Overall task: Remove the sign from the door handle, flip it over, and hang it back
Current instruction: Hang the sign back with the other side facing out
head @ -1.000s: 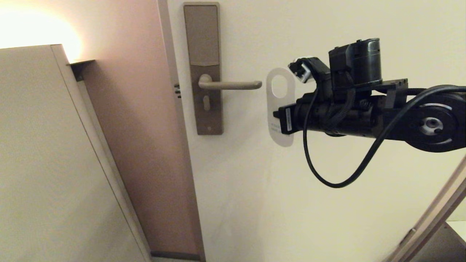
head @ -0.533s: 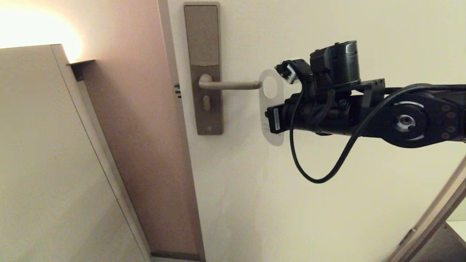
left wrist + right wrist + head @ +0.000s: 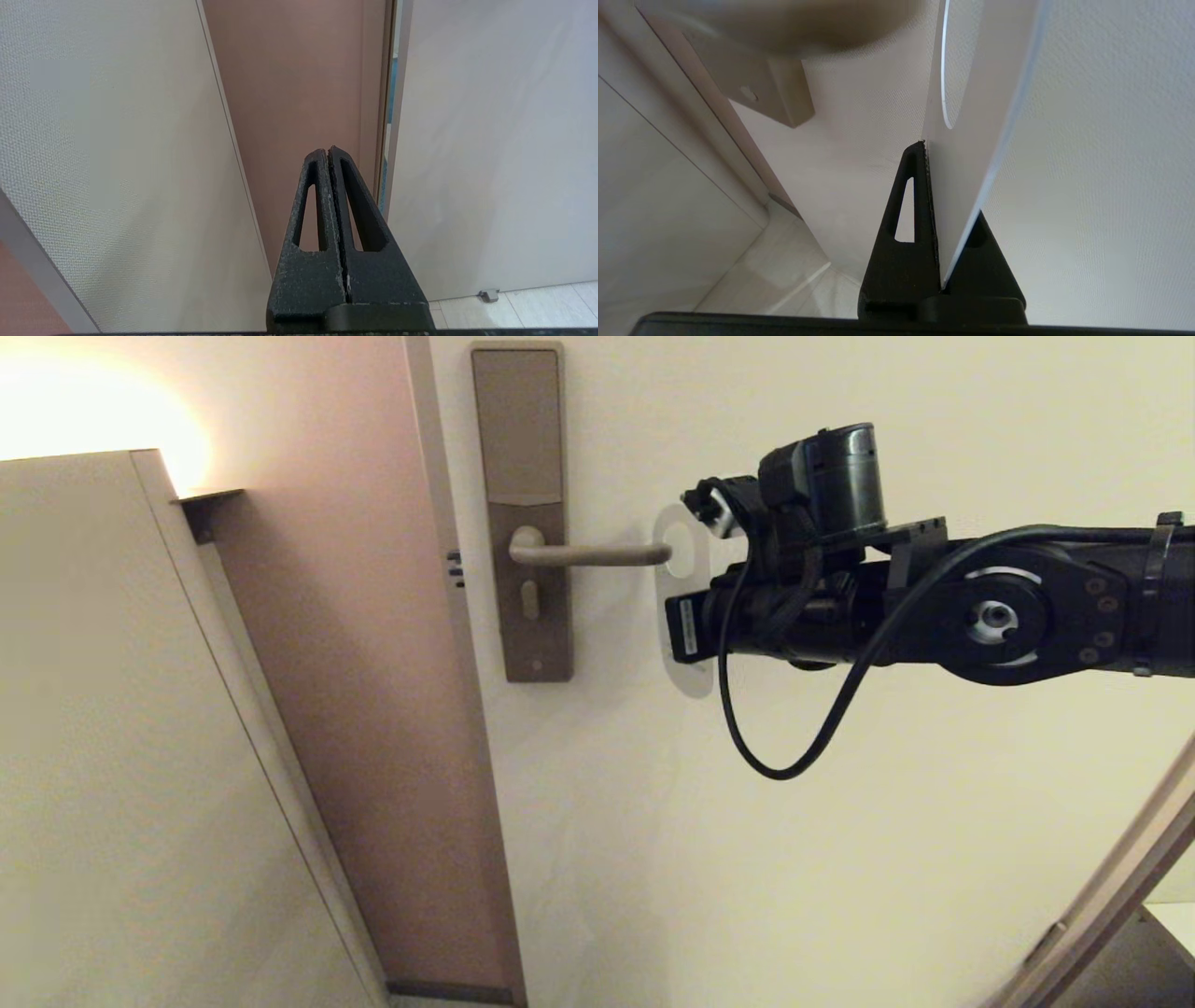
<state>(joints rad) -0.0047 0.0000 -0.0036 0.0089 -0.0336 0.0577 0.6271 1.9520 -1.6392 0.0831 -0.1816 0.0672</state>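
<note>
The sign (image 3: 971, 140), a flat white rounded door hanger with an oval hole, is clamped edge-on between the right gripper's (image 3: 945, 261) black fingers (image 3: 906, 224), its hole at the rounded tip of the slim bronze-beige door handle (image 3: 588, 555). Behind stands the tall brown lock plate (image 3: 519, 429). The left gripper (image 3: 329, 154) is parked, pressed closed on nothing.

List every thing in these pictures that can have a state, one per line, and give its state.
sign: clamped in the right tool, white side showing, oval hole at the tip of the lever, not yet hung.
door handle: level, nothing hanging on it.
right tool: shut on the sign, held up by the door handle.
left tool: shut, empty, parked away from the handle.
</note>
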